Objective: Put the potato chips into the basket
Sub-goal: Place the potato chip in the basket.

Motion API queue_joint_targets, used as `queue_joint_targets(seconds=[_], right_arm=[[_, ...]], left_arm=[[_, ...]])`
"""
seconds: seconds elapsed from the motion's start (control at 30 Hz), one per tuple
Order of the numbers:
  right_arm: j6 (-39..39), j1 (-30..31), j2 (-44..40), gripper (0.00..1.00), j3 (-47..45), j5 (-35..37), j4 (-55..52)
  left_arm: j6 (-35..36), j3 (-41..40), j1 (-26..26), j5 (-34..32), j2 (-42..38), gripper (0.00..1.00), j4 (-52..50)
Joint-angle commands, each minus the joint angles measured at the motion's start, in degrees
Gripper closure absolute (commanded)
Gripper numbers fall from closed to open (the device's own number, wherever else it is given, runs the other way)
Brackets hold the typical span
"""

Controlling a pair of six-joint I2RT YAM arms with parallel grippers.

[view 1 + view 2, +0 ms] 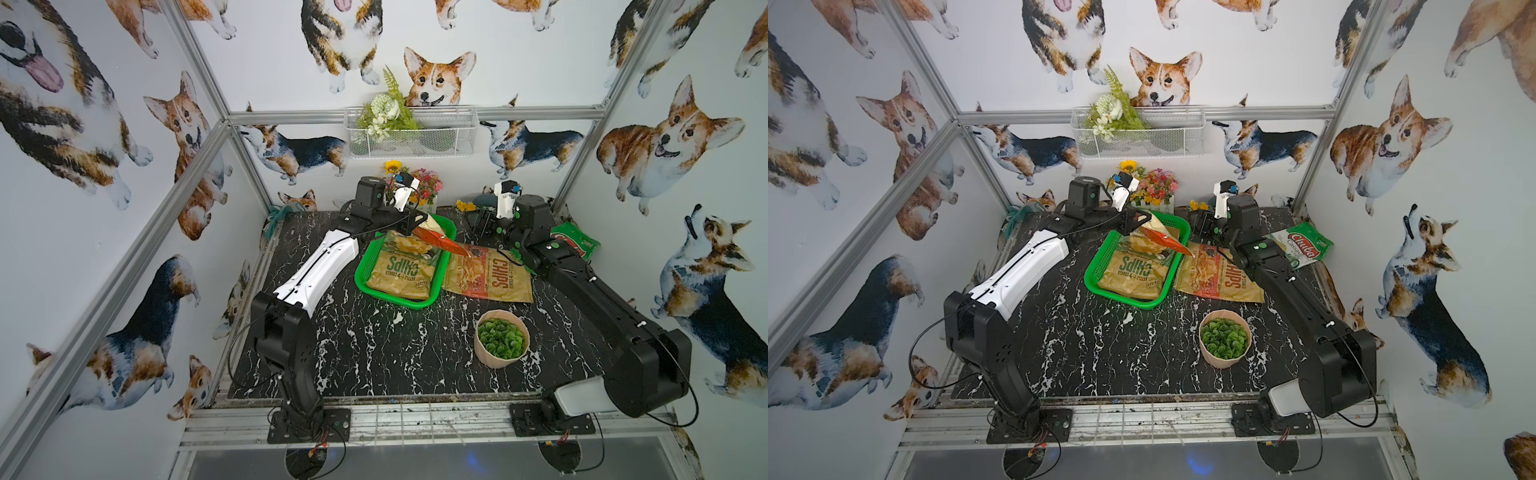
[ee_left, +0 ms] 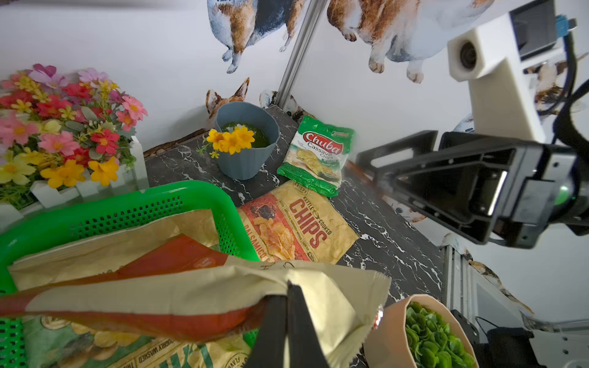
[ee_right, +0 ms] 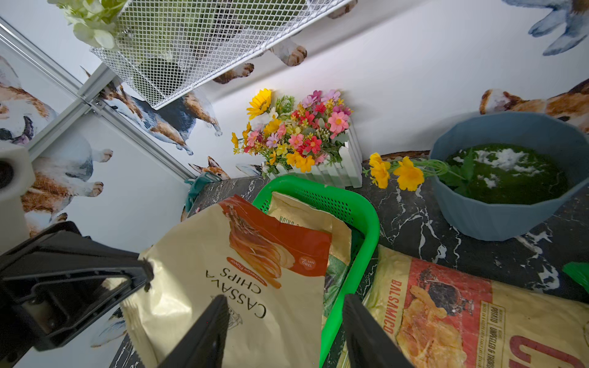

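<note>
Over the green basket point(image 1: 360, 272), my tally:

1. Left gripper point(image 2: 288, 288): clenched on the edge of the cream-and-rust bag point(image 3: 223, 255). The bag hangs slanted across the basket's far right corner, its low tip above the tan-and-red bag point(image 1: 490, 278).
2. Right gripper point(image 3: 285, 301): jaws parted, gripping nothing, just beside the held bag.

Views: only the right wrist view lets me read "CASSAVA CHIPS" on the held bag. Both wrist views show the pinch itself.

Counts:
- Chip bags I can tell apart, four: one held; the yellow bag point(image 1: 401, 274) lying in the basket; the tan-and-red one flat on the table beside the basket; the Chuba bag point(image 1: 1302, 245) near the table's far right corner.
- Pale wrapper at the basket's far end: I cannot tell whether it is a separate bag.
- Green baskets: one.
- Pots, two: the beige pot point(image 1: 500, 338) and the blue-grey pot point(image 2: 245, 159).
</note>
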Motion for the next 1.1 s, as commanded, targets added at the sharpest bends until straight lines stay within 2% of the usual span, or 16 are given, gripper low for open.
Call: queue_joint_targets(seconds=[0.0,0.17,0.23,0.53,0.6,0.7,0.93,1.07], right_arm=[[-0.5,0.0,0.2,0.4,0.0,-1.0,1.2],[0.2,0.0,-0.5,0.39,-1.9,-1.3,2.0],[0.4,-0.1,-0.4,0.4,-2.4,-1.7,2.1],[0.9,-0.1,-0.4,0.4,-1.1,-2.0,1.7],[0.7,-0.1,-0.6,0.4,-1.2,-1.8,1.2],[0.6,-0.1,-0.7,0.39,-1.8,-1.7,1.0],[1.9,-0.1,0.5,0.39,-2.9,-3.8,1.8],[3.2,0.0,1.6,0.39,-3.1,-5.1,3.0]], left_arm=[[3.6,3.2,0.9,3.3,1.8,1.0,-0.8],[4.2,-0.1,2.6,4.7,0.8,1.0,0.0],[4.5,0.9,2.9,5.5,1.5,1.0,0.0],[5.5,27.0,2.9,10.7,13.9,1.0,-10.4],[6.1,28.6,2.9,11.1,15.0,1.0,-12.0],[7.2,23.9,3.3,10.8,14.2,1.0,-12.3],[9.8,3.4,4.8,8.3,7.8,1.0,-11.9],[9.2,-9.2,6.1,7.5,1.2,1.0,-7.2]])
